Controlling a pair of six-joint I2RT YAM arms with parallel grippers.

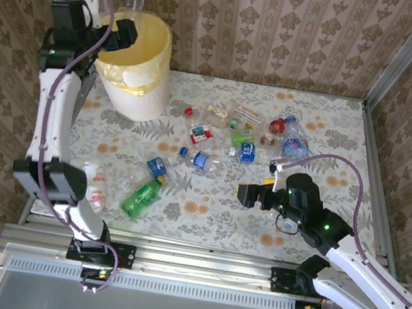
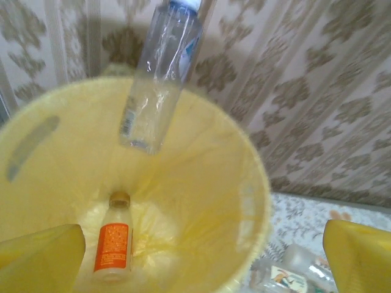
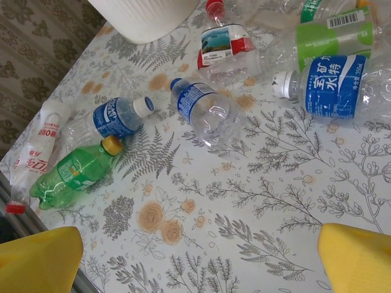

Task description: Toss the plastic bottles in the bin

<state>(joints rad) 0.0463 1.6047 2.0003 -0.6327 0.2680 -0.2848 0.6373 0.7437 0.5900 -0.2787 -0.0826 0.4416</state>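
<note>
White links (image 1: 50, 110), black joints (image 1: 49, 177), purple cables (image 1: 348, 171), yellow fingertips (image 3: 357, 259)

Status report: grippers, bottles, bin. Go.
Left gripper open over bin, clear bottle in mid-air above it. Right gripper open above table. Loose bottles scattered there. No obstruction seen.

Left tool (image 1: 122, 33) raised, right tool (image 1: 251, 195) low; both spread wide.

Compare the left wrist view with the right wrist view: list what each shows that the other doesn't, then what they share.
Left wrist, not right: the lined inside of the bin, an orange-labelled bottle lying at its bottom, and a clear bottle over its mouth. Right wrist, not left: a green bottle and a crushed red-lettered bottle near the table's edge. Both: the bin, the floral tablecloth and the patterned wallpaper.
</note>
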